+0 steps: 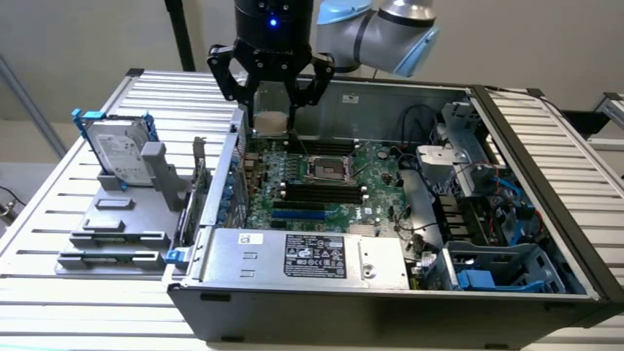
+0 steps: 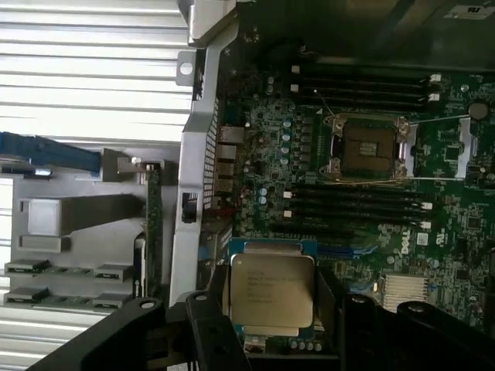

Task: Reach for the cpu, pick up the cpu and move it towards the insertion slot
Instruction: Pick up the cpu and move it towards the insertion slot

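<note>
The cpu [image 2: 272,292], a flat silvery square chip with a pale rim, hangs between the black fingers [image 2: 207,313] of my gripper [image 2: 271,309], which is shut on it. In the exterior view the gripper [image 1: 273,123] hovers over the back left corner of the open computer case, the cpu [image 1: 272,121] showing as a pale square between its fingers. The insertion slot [image 1: 326,172] is a silvery-framed socket with a dark centre on the green board, a short way toward the exterior view's right and front of the gripper. The insertion slot [image 2: 367,147] lies uncovered in the wrist view.
Long black memory slots [image 1: 317,194] flank the socket. A grey hard drive with blue bracket [image 1: 122,150] stands on a grey stand outside the case's left wall [image 1: 229,168]. The power supply [image 1: 307,256] is at the front, with cables and drive cage [image 1: 478,197] on the right.
</note>
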